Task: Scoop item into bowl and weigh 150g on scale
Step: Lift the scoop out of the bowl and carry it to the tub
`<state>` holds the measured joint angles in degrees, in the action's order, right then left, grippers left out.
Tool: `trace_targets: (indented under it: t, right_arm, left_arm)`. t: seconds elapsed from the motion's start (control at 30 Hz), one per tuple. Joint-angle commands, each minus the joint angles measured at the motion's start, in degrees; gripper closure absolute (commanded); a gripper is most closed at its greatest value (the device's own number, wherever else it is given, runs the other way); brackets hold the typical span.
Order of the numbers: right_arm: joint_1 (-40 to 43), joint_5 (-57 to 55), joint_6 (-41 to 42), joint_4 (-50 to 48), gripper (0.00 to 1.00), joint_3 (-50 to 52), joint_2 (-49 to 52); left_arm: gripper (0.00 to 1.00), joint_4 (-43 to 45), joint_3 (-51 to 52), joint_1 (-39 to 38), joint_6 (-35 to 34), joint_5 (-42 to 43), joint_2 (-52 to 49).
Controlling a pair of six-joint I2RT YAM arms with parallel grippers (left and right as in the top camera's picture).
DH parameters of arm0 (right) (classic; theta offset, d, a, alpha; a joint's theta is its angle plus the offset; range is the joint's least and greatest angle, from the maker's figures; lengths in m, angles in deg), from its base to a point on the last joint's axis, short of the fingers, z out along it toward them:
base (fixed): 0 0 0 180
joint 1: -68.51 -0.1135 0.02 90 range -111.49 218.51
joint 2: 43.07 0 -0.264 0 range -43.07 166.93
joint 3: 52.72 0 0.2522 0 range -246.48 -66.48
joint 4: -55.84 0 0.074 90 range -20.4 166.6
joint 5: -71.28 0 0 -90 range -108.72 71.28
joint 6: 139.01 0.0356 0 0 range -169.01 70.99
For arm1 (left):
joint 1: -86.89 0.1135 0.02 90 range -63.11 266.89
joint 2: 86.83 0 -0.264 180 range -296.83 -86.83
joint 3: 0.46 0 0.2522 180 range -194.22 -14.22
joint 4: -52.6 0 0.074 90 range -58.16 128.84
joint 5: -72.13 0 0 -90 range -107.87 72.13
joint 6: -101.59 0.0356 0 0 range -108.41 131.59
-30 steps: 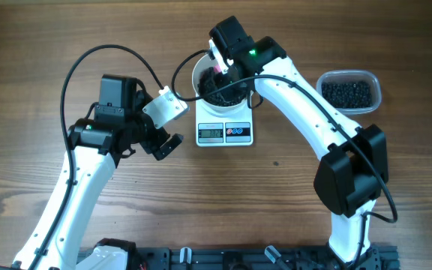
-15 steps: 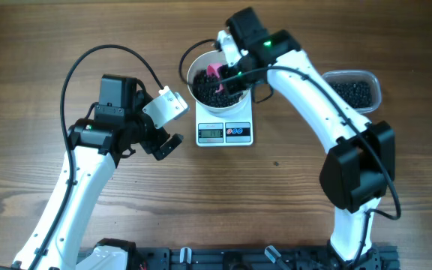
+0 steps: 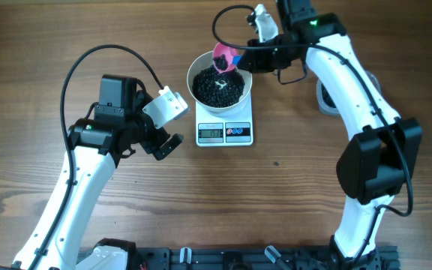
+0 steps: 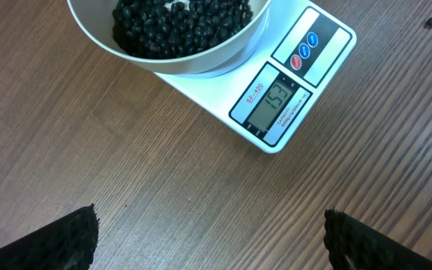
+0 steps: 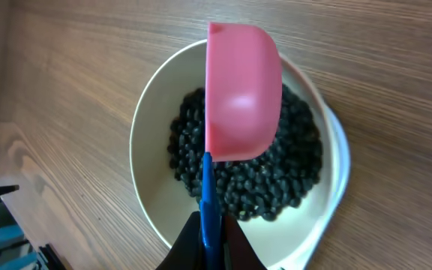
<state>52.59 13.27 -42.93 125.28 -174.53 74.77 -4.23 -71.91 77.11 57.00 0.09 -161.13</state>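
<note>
The white bowl [image 3: 198, 69] stands on the white scale [image 3: 238, 133] and holds a heap of black beans [image 3: 217, 88]. In the left wrist view the scale [image 4: 322, 46] has its display [image 4: 274, 100] lit, and the bowl [image 4: 178, 61] with the beans [image 4: 180, 21] sits at the top. My right gripper [image 3: 244, 57] is shut on the blue handle of a pink scoop [image 3: 224, 58] held over the bowl's far rim. From the right wrist, the scoop [image 5: 242, 90] shows its underside above the beans [image 5: 276, 176]. My left gripper [image 3: 165, 148] stands open left of the scale, nothing between its fingers [image 4: 55, 244].
A clear tub [image 3: 322, 97] at the right is almost wholly hidden behind my right arm. A black rail runs along the table's front edge. One stray bean [image 4: 431, 22] lies on the wood beyond the scale.
My right arm has lifted the pink scoop out of the bowl and swung back and to the right, now covering the tub. The left arm has not moved.
</note>
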Motion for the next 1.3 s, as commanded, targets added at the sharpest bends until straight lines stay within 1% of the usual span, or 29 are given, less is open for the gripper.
trace_targets:
  t: [0.0, 0.17, 0.5, 0.6, 0.67, 0.8, 0.83, 0.97, 1.07, 1.17, 1.27]
  right_arm:
    - [1.8, 2.2, 0.0, 2.3, 0.96, -1.6, -4.3]
    - [2.4, 3.5, -0.7, 5.1, 0.96, -1.6, -4.6]
    - [3.2, 4.2, -1.2, 5.9, 0.96, -1.6, -5.9]
    - [5.7, 6.8, -1.7, 8.3, 0.96, -1.6, -6.9]
    - [8.3, 9.2, -3.4, 10.8, 0.96, -1.6, -7.7]
    - [14.4, 9.2, -6.6, 15.1, 0.96, -1.6, -10.0]
    - [17.6, 8.7, -8.5, 17.7, 0.96, -1.6, -11.2]
    - [25.2, 4.0, -12.4, 24.8, 0.96, -1.6, -12.7]
    - [30.3, 1.1, -13.6, 28.7, 0.96, -1.6, -12.7]
    - [32.5, -3.0, -11.8, 29.1, 0.96, -1.5, -12.7]
    - [32.3, -12.0, -8.7, 30.2, 0.96, -1.5, -12.7]
  left_arm:
    - [0.0, 0.1, 0.5, 0.3, 0.9, 1.1, -0.1]
    - [0.0, 0.1, 0.5, 0.3, 0.9, 1.1, -0.1]
    - [0.0, 0.1, 0.5, 0.3, 0.9, 1.1, -0.1]
    - [0.0, 0.1, 0.5, 0.3, 0.9, 1.1, -0.1]
    - [0.0, 0.1, 0.5, 0.3, 0.9, 1.1, -0.1]
    - [0.0, 0.1, 0.5, 0.3, 0.9, 1.1, -0.1]
    - [0.0, 0.1, 0.5, 0.3, 0.9, 1.1, -0.1]
    - [0.0, 0.1, 0.5, 0.3, 0.9, 1.1, -0.1]
    - [0.0, 0.1, 0.5, 0.3, 0.9, 1.1, -0.1]
    - [0.0, 0.1, 0.5, 0.3, 0.9, 1.1, -0.1]
    - [0.0, 0.1, 0.5, 0.3, 0.9, 1.1, -0.1]
